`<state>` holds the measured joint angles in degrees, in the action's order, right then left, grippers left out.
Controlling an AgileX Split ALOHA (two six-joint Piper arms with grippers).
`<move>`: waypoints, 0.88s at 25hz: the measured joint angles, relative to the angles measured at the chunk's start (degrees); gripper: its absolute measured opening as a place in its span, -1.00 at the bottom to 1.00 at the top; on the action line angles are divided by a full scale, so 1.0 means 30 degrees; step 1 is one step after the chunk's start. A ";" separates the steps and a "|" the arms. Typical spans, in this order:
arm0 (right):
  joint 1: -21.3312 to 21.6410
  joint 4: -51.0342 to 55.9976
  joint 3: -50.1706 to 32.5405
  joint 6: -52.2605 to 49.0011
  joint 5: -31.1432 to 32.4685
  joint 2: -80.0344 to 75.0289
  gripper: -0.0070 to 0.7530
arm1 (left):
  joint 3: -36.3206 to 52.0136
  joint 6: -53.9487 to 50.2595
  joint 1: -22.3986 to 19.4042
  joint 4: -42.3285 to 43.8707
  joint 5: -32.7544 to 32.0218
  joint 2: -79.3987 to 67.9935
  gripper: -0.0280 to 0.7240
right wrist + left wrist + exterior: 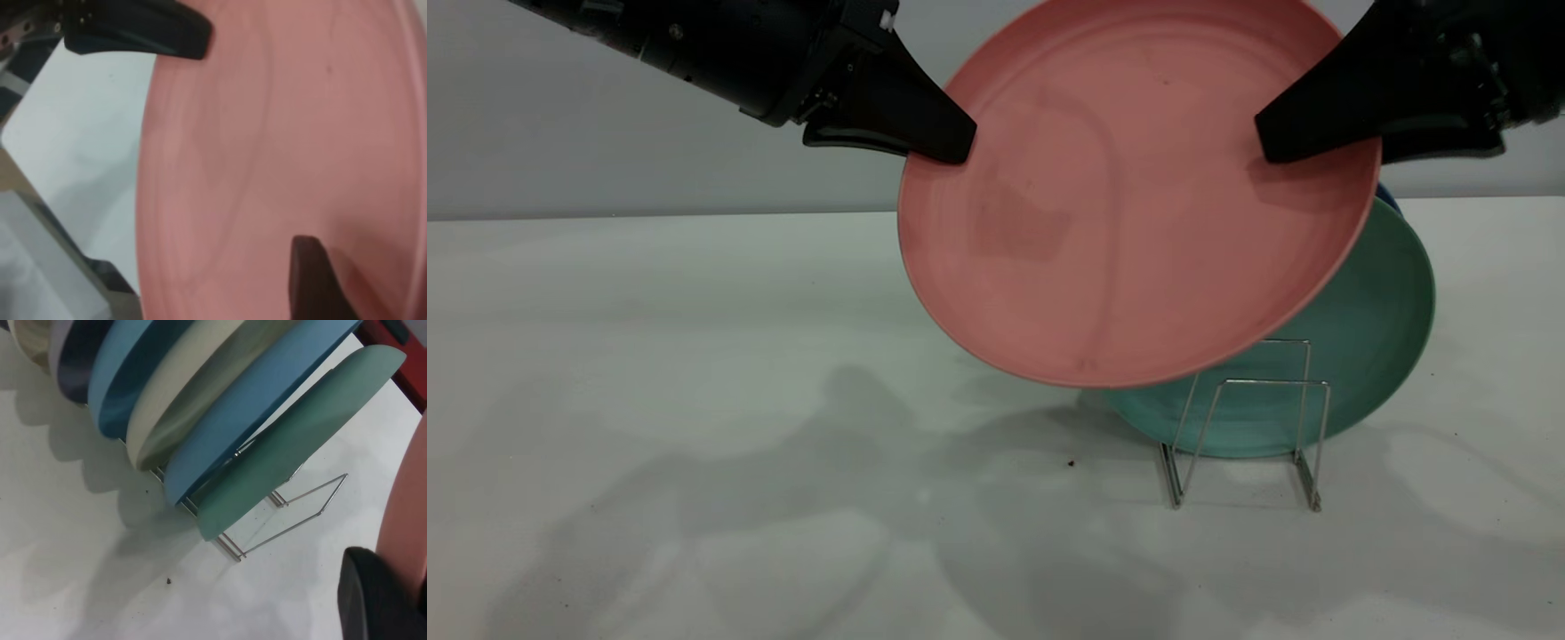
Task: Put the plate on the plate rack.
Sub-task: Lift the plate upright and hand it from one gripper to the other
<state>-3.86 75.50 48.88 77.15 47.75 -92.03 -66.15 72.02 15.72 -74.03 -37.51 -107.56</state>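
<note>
Only the left gripper bears the load: the left gripper pinches the plate's left rim and the right gripper, still open, is closing on its upper right rim. The plate hangs upright in the air, face to the exterior camera, above and in front of the plate rack. The rack's free front loop lies below and to the right of the plate's lowest edge, before the teal-green plate, so the coming move is probably down and rightward.
</note>
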 joint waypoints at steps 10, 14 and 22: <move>0.0021 0.0537 0.0000 0.0608 0.0342 -0.0127 -0.41 | 0.0000 0.0043 0.0563 -0.0058 0.0149 -0.0282 -0.88; 0.0138 0.0283 0.0000 0.0694 -0.0403 -0.0168 -0.71 | 0.0000 0.0146 0.0563 -0.0090 -0.0006 -0.0282 -0.88; 0.0138 -0.0200 0.0000 0.0824 -0.0862 -0.0188 -0.73 | 0.0000 0.0145 0.0563 -0.0090 -0.0093 -0.0282 -0.60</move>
<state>-3.45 74.90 48.88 79.62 45.16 -92.59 -66.15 72.45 17.41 -74.29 -37.79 -108.41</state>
